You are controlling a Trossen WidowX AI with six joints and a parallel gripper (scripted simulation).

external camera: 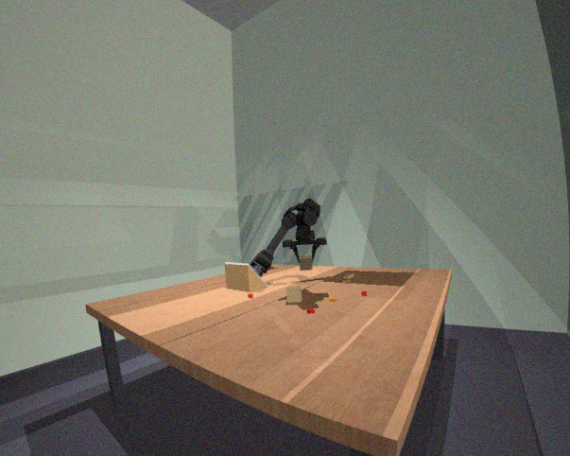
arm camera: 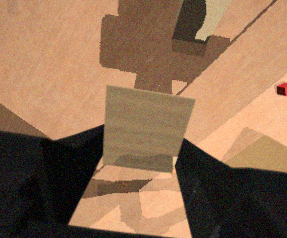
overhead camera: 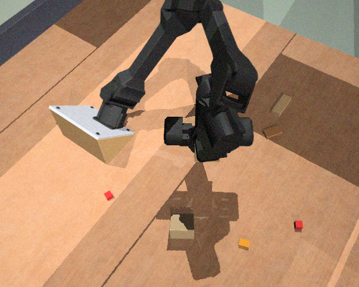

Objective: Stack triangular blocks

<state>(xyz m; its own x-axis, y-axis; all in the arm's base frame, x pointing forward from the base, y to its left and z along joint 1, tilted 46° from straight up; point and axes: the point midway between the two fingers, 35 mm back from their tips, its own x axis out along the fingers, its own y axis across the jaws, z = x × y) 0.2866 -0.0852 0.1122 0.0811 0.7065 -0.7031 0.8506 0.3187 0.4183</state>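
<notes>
My gripper (external camera: 305,261) (arm camera: 142,132) is shut on one pale triangular block (external camera: 305,265) (arm camera: 146,123), held well above the table. In the wrist view one flat face of it shows between the two black fingers; in the top view the hand hides nearly all of it. The other pale triangular block (overhead camera: 181,233) (external camera: 293,294) (arm camera: 217,17) rests on the table, partly in the arm's shadow. The held block is apart from it, farther back toward the arm's base in the top view. Which way the held block's sloped face points I cannot tell.
A large wooden wedge (overhead camera: 80,139) (external camera: 237,277) with a white plate carries the arm's base. Small red cubes (overhead camera: 108,195) (overhead camera: 298,225) (external camera: 311,310) and an orange piece (overhead camera: 243,243) (external camera: 333,300) lie around the resting block. A tan bar (overhead camera: 281,105) and a thin brown piece (overhead camera: 272,132) lie at the right.
</notes>
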